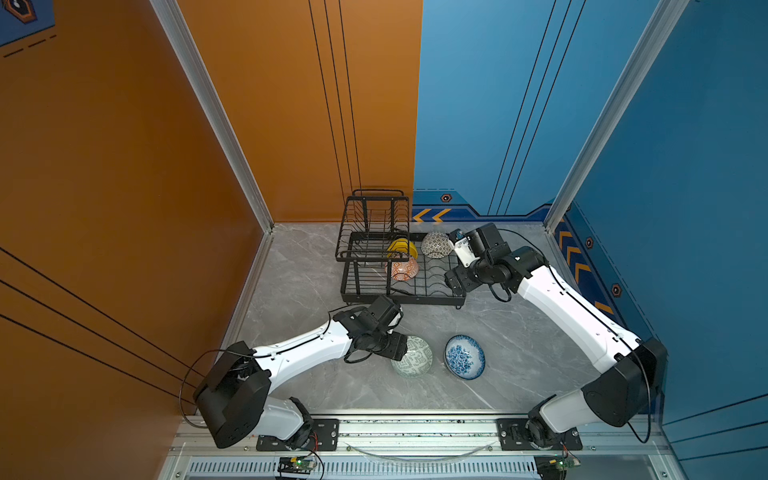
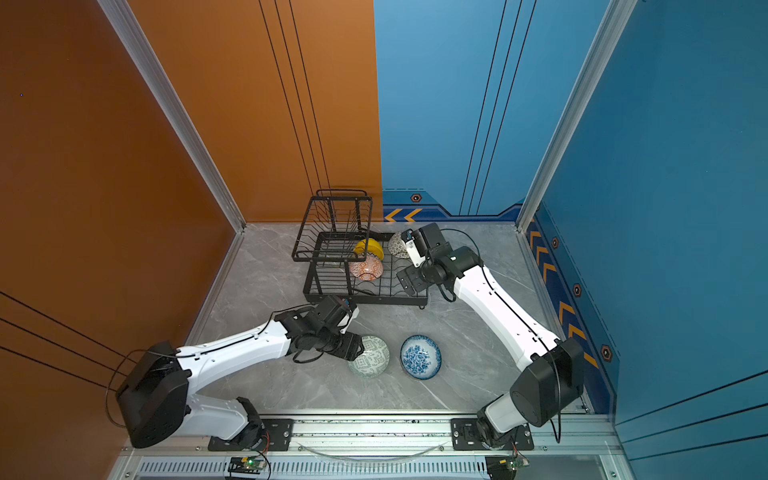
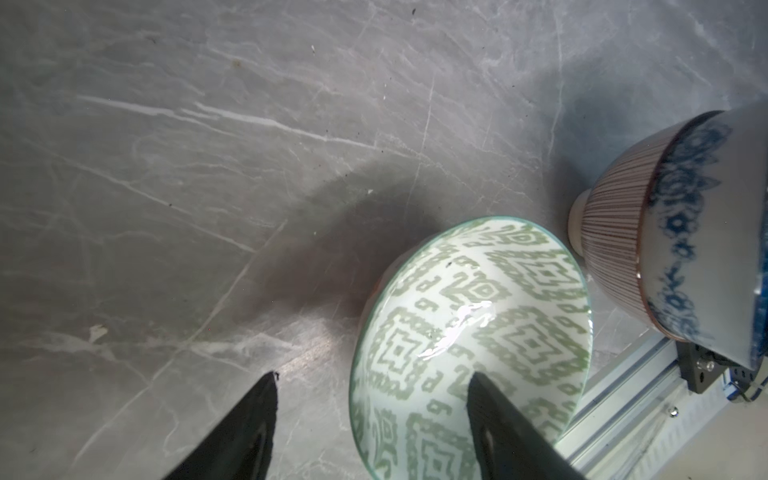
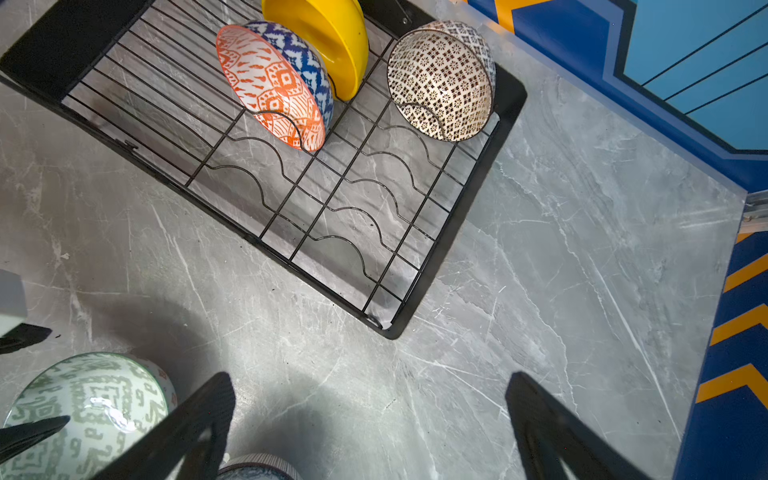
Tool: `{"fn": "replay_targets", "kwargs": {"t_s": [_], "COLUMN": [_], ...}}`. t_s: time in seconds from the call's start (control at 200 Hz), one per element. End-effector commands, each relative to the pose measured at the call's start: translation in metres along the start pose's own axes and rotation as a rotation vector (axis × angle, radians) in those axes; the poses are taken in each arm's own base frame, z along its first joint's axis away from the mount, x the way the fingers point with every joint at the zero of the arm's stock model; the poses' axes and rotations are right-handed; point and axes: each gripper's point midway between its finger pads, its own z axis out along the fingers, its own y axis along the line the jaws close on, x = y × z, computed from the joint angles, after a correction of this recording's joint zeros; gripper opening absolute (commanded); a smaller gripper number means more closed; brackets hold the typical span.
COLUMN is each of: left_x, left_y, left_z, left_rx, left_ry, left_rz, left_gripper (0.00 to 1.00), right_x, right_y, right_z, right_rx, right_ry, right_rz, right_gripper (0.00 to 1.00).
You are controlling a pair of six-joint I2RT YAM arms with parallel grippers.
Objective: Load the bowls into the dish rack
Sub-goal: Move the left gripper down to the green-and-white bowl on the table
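left gripper (image 3: 372,374), jaws apart, straddles the rim of the pale green patterned bowl (image 3: 478,324) on the grey table (image 3: 166,166), seemingly not pinching it, while right gripper (image 4: 370,376) gapes empty near the black wire dish rack (image 4: 510,99).

Yellow bowl (image 4: 328,37), green-patterned bowl (image 3: 469,332), black wire rack (image 4: 510,106)

Grey marble-look tabletop (image 1: 478,395) carries the dish rack (image 1: 424,282), pale green bowl (image 1: 415,359) and (apparently nested) blue-white bowl (image 1: 464,357)

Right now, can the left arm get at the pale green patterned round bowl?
Likely yes: the left gripper straddles the rim of the pale green patterned bowl, jaws apart, nothing else between them.
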Motion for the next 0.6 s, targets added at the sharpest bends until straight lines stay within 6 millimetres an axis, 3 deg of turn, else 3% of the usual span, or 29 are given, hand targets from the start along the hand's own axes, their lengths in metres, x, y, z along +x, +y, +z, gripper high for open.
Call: {"fn": "replay_targets", "kwargs": {"t_s": [0.0,0.596], "left_x": [-0.005,-0.007], "left_y": [-0.012,-0.012], "left_z": [0.005,0.024], "left_rx": [0.036,0.027], "left_ry": [0.008,0.064], "left_rz": [0.010,0.009], "left_gripper": [0.68,0.26], "right_x": [0.004,0.004], "right_y": [-0.002,-0.003], "right_z": [-0.001,0.001], "right_rx": [0.006,0.004], "right_ry": [0.023,0.027], "right_rz": [0.005,0.002], "right_gripper": [1.00,1.00]}}
